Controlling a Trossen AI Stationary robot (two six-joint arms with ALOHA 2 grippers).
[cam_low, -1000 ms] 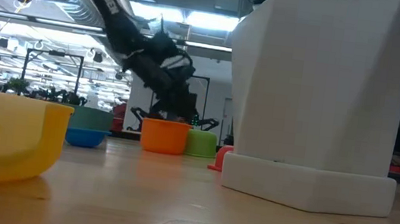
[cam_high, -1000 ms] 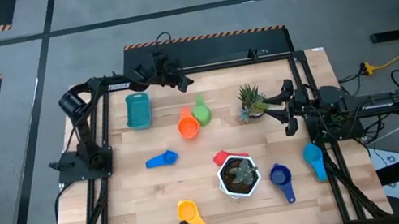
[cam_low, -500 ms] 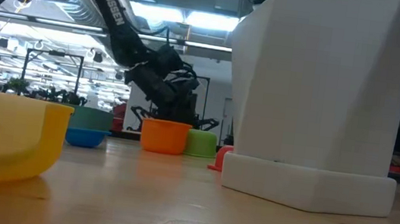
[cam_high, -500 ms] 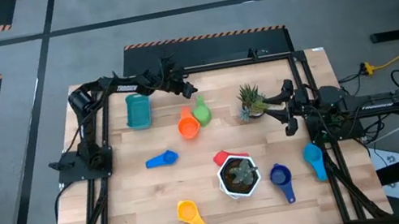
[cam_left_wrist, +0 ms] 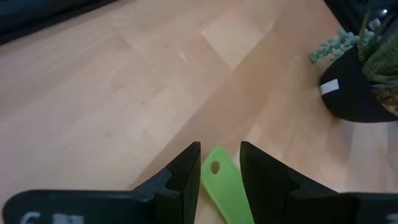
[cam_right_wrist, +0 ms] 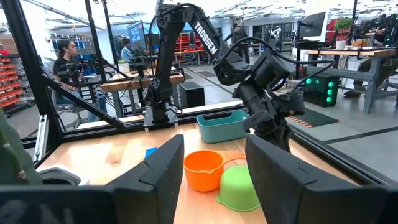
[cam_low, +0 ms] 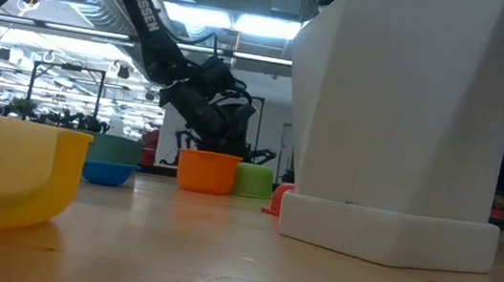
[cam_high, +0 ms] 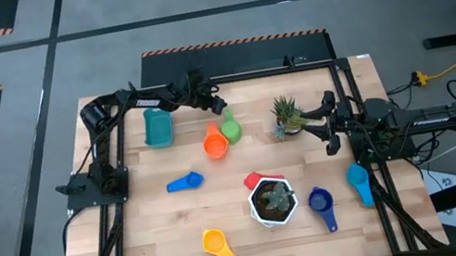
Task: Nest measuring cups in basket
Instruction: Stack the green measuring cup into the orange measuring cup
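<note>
Near the bench's far edge, the green cup (cam_high: 231,130) touches the orange cup (cam_high: 215,142), its handle between the left end effector's (cam_left_wrist: 220,163) spread fingers, bare wood beyond, while the idle right end effector (cam_right_wrist: 211,163) stands open beside the plant (cam_high: 286,118).

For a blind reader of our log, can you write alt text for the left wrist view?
The left gripper hangs open just above a wooden table, its two dark fingers straddling the flat handle of the green measuring cup. Farther off, a black pot with a spiky green plant stands on the table.
</note>
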